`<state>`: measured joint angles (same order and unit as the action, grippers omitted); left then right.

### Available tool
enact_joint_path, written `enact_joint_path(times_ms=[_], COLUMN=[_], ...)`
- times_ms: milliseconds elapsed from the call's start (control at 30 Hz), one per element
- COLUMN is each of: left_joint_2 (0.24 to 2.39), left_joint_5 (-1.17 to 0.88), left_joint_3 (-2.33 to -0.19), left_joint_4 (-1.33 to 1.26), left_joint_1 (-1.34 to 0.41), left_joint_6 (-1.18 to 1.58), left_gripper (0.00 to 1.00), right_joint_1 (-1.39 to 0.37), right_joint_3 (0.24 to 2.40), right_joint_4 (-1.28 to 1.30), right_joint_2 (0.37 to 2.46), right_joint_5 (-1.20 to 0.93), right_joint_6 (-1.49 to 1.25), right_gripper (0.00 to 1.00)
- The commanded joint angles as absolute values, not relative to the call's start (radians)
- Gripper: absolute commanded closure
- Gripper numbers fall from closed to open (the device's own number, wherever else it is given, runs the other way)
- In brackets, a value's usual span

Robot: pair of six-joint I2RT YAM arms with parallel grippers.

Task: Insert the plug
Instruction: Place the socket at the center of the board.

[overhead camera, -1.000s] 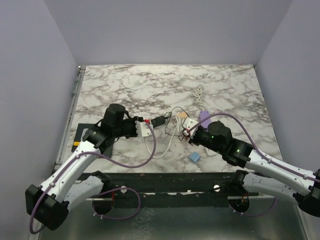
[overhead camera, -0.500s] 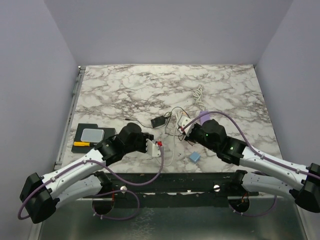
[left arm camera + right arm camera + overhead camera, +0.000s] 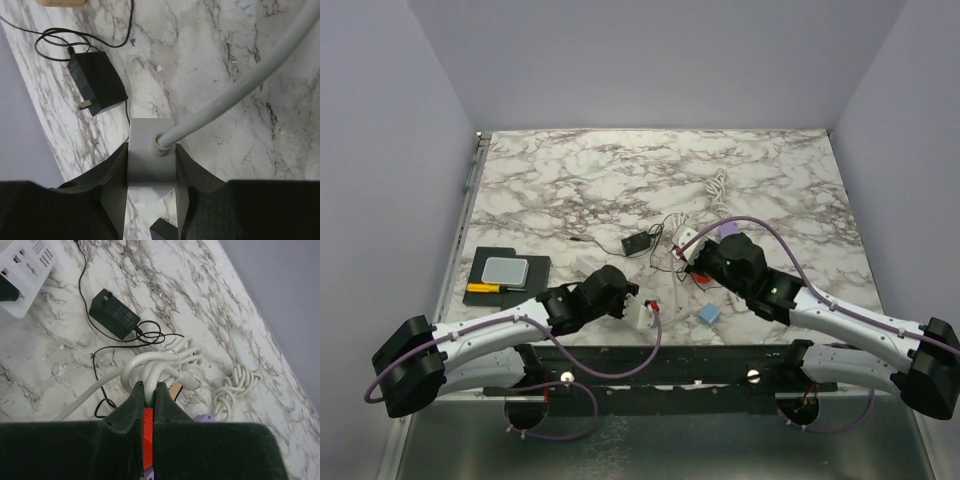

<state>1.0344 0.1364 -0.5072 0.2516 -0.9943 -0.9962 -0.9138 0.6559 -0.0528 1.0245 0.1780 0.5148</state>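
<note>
My left gripper [image 3: 151, 152] is shut on the end of the white power strip [image 3: 150, 167], right where its thick white cable [image 3: 240, 85] leaves it. From the top, the left gripper [image 3: 638, 310] holds the strip [image 3: 644, 314] near the table's front edge. The black adapter plug [image 3: 95, 82] lies on the marble with its prongs showing; it is also in the top view [image 3: 638, 242]. My right gripper [image 3: 149, 386] is shut on one loop of the tied white cable bundle [image 3: 160, 362], whose white plug end [image 3: 192, 379] lies beside it.
A small knotted white cord [image 3: 718, 188] lies farther back. A purple piece [image 3: 725, 232] and a blue block [image 3: 708, 314] sit near my right arm. An orange-red piece [image 3: 147, 430] shows under the right jaws. A black tray [image 3: 535, 268] with a grey pad is at the left.
My left arm has carried the power strip from the middle of the table toward the front edge and to the right. My right gripper has shifted slightly back and left, still on the bundle.
</note>
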Motion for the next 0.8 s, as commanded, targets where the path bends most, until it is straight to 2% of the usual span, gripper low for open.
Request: enact_joint_path(times_ms=[0,133,167,200,233,333,567,767], left_joint_2=[1.141,1.176,1.172,1.167,1.16,1.128,1.056,0.958], left_joint_5=[0.128,0.103,0.083,0.062,0.041,0.004,-0.081,-0.075], left_joint_3=[-0.456,-0.48,-0.484,-0.486,-0.491,-0.509,-0.668,-0.718], left_joint_4=[0.423,0.439,0.453,0.471,0.489,0.522,0.642,0.82], left_joint_1=[-1.021,-1.046,-1.051,-1.054,-1.056,-1.055,-1.055,-1.053], left_joint_6=[-0.836,-0.767,-0.765,-0.767,-0.772,-0.774,-0.757,-0.988], left_gripper=[0.61,0.46,0.38,0.24,0.16,0.02,0.01,0.01], right_joint_1=[-0.904,-0.901,-0.9,-0.899,-0.898,-0.895,-0.888,-0.864], right_joint_3=[0.691,0.693,0.693,0.696,0.698,0.703,0.715,0.748], right_joint_4=[-0.174,-0.19,-0.195,-0.198,-0.2,-0.202,-0.226,-0.256], right_joint_2=[1.04,1.065,1.07,1.077,1.082,1.093,1.133,1.183], right_joint_5=[0.15,0.134,0.132,0.13,0.128,0.117,0.102,0.045], right_joint_6=[0.546,0.558,0.564,0.568,0.572,0.579,0.62,0.633], right_gripper=[0.99,0.99,0.99,0.99,0.99,0.99,0.99,0.99])
